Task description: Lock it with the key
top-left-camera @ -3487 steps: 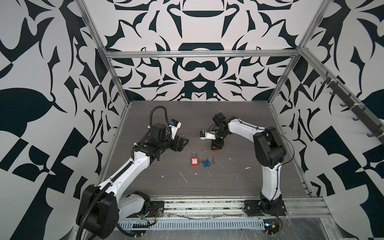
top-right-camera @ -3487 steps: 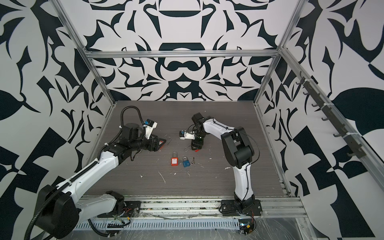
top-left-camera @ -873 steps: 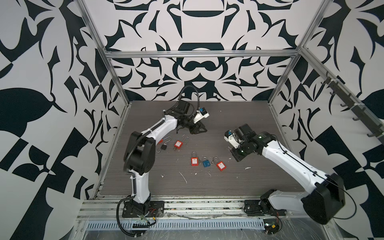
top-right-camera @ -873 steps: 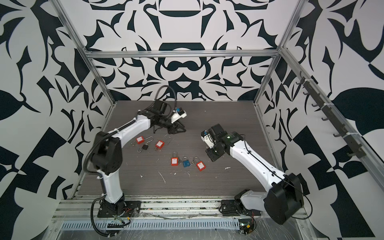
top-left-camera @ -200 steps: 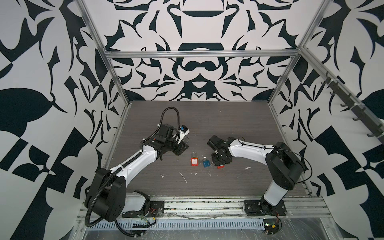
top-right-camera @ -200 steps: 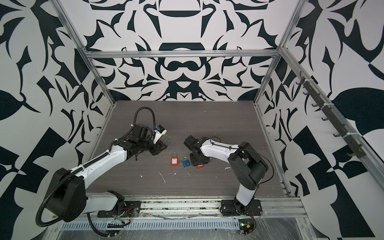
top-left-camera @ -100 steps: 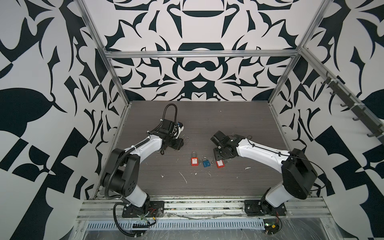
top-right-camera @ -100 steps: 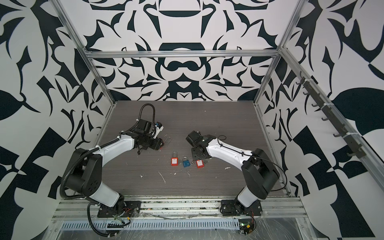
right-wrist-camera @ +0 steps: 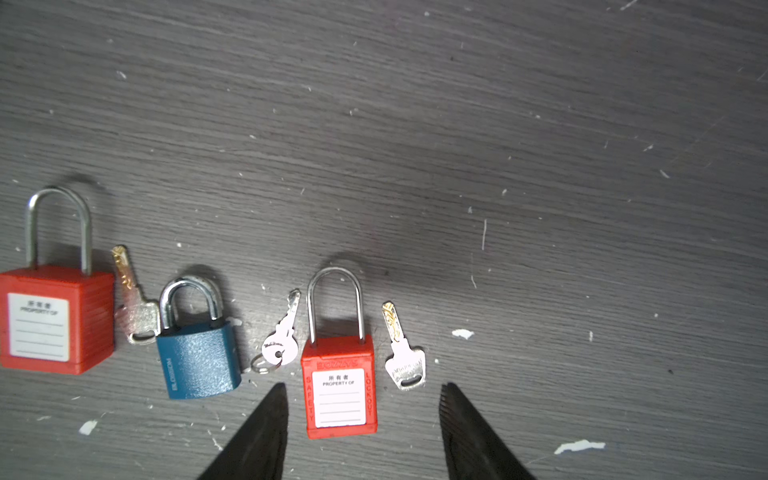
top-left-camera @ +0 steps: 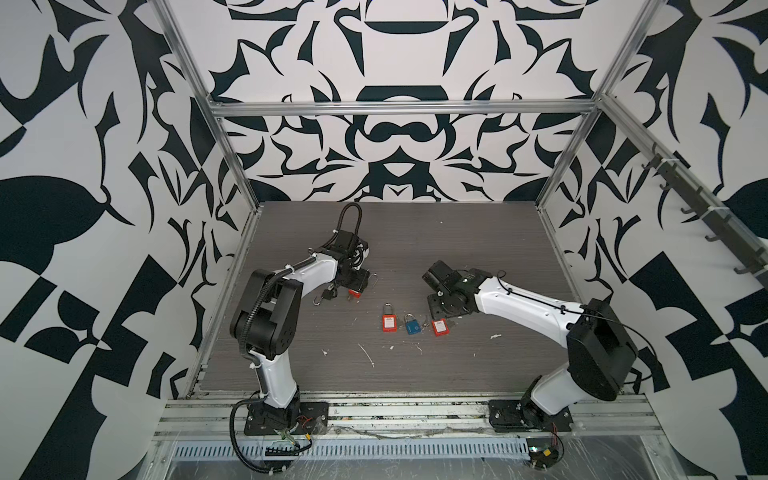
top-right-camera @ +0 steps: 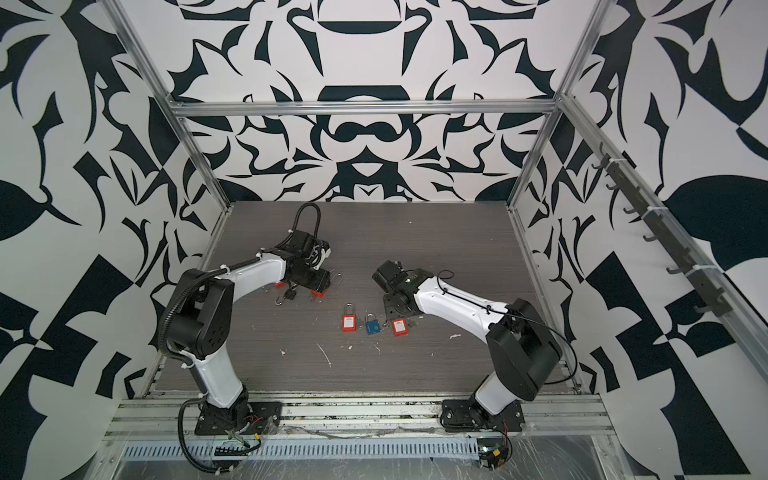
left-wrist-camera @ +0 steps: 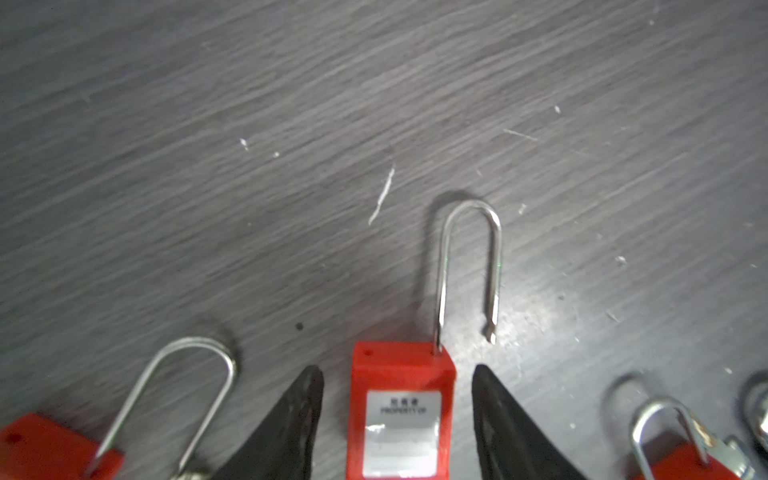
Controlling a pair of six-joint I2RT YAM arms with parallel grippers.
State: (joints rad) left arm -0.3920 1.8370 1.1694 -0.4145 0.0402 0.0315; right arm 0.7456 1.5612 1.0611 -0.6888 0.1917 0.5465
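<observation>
On the worktop (top-left-camera: 457, 232), three padlocks (right-wrist-camera: 199, 357) by the open, empty right hand (right-wrist-camera: 363, 386) look shut, keys (right-wrist-camera: 403, 357) beside them. Also open, the left hand (left-wrist-camera: 395, 369) straddles a red padlock (left-wrist-camera: 401, 415) whose shackle (left-wrist-camera: 469, 257) is sprung, so locking remains.

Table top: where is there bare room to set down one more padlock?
Bare: the far strip of the table along the back wall, and the near strip between the padlocks and the front rail. Crowded: the middle row, red padlock and blue padlock to the right gripper, and around the left gripper.
</observation>
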